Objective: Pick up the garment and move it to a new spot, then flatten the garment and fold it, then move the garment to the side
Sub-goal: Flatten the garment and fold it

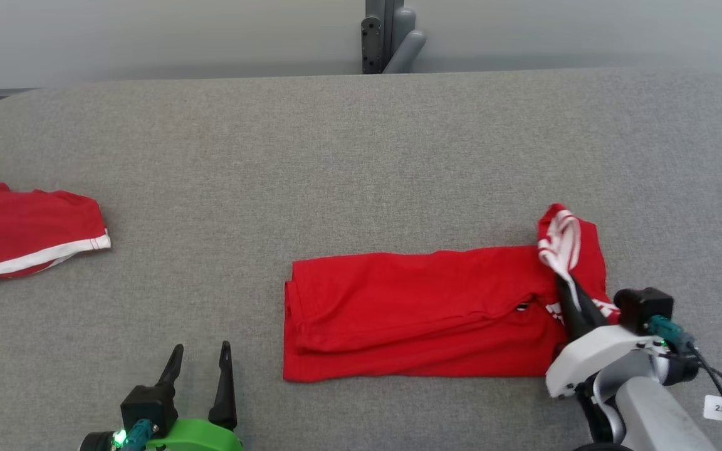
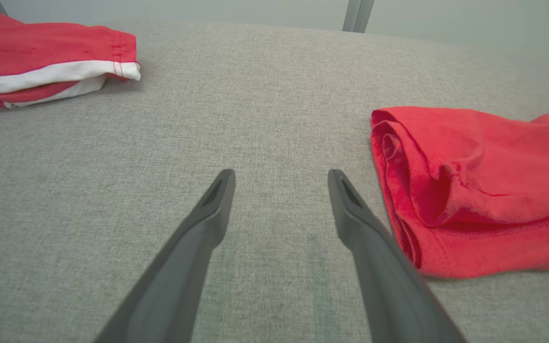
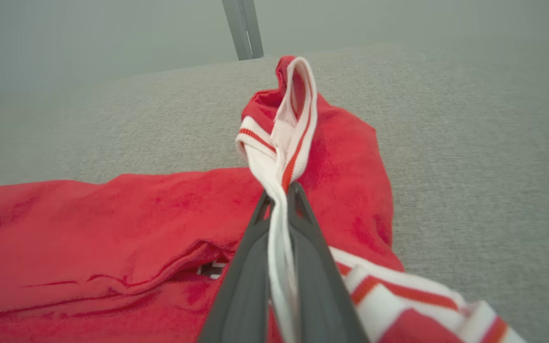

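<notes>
Head view: garment [image 1: 417, 313] lies folded into a long red band on the grey padded top [image 1: 361, 156], R of centre and nr the front edge. Its R end is bunched and raised, w/ white-striped trim [image 1: 560, 241] poking up. R gripper [image 1: 563, 283] comes in from lower R, fingers pressed together w/ that trim nipped between them. Behind it are the white wrist body, a black cable and a white tag [image 1: 721, 408]. L gripper [image 1: 201, 347] sits lower L, fingers spread wide w/ nothing between, apart from the garment's L edge. Second red cloth [image 1: 22, 238] w/ a white hem lies at the far L edge of the top, well apart from the garment. Grey post [image 1: 389, 37] stands behind the back edge, approx centre. L wrist view: L gripper [image 2: 281, 174] has its fingers splayed w/ bare grey top between them; can't tell if the tips touch the surface. The garment [image 2: 484, 190] lies nr the R-hand finger, its folded end showing stacked layers. Second red cloth [image 2: 41, 62] is at upper L. R wrist view: R gripper [image 3: 279, 193] is clamped tight on a strip of the white-striped trim [image 3: 289, 124], which runs down between the fingers and stands up in a loop above the tips. The red body of the garment [image 3: 112, 238] spreads to the L on the top, w/ more striped rib at lower R. A small dark mark nr the fingers is too small to read. Grey post [image 3: 243, 28] at top.
</notes>
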Available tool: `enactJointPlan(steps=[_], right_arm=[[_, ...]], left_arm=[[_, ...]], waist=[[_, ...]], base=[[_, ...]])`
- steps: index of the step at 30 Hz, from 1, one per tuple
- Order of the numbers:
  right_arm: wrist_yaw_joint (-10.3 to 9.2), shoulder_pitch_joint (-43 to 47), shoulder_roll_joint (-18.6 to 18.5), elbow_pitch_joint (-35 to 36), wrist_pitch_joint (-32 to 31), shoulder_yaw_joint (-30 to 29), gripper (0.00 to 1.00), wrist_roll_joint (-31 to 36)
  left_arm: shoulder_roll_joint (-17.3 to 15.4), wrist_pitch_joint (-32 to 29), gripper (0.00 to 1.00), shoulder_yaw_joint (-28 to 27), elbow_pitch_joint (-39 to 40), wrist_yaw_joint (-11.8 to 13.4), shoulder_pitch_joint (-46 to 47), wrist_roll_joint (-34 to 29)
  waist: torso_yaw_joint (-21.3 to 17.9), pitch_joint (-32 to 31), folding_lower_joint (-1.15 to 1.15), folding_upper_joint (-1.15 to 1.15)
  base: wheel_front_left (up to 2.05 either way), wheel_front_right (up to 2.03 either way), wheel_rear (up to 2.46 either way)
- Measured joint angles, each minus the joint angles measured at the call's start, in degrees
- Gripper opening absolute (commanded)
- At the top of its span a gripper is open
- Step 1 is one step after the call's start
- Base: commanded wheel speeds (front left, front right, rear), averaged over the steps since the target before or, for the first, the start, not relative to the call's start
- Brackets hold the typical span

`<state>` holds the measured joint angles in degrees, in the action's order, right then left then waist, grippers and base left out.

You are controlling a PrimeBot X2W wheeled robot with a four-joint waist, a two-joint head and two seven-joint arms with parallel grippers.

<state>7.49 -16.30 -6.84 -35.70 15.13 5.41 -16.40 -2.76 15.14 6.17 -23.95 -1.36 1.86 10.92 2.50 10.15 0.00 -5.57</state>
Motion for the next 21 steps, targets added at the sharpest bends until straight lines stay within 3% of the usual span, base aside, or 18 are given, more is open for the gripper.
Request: enactJointPlan(steps=[5,12,21], right_arm=[[0.00,1.46,0.64,2.99,-0.47,11.95,0.00,-5.38],[0.00,-1.78,2.69,1.51,-1.00,23.92,0.00,-10.01],[-0.01,-7.83,3.85,-3.91,-0.34,27.74,0.00,-12.01]], left_arm=[[-0.01,0.00,1.00,2.16,0.03,-0.16,0.09,0.15],[0.00,0.00,1.00,4.58,-0.40,-0.77,1.05,-0.34],[-0.03,0.00,1.00,5.81,-0.67,-1.16,1.10,-0.48]], waist=[[0.82,-0.16,0.00,0.00],[4.70,0.30,0.00,-0.01],[11.04,0.71,0.00,-0.01]], base=[[0.00,0.00,0.00],[0.00,0.00,0.00],[0.00,0.00,0.00]])
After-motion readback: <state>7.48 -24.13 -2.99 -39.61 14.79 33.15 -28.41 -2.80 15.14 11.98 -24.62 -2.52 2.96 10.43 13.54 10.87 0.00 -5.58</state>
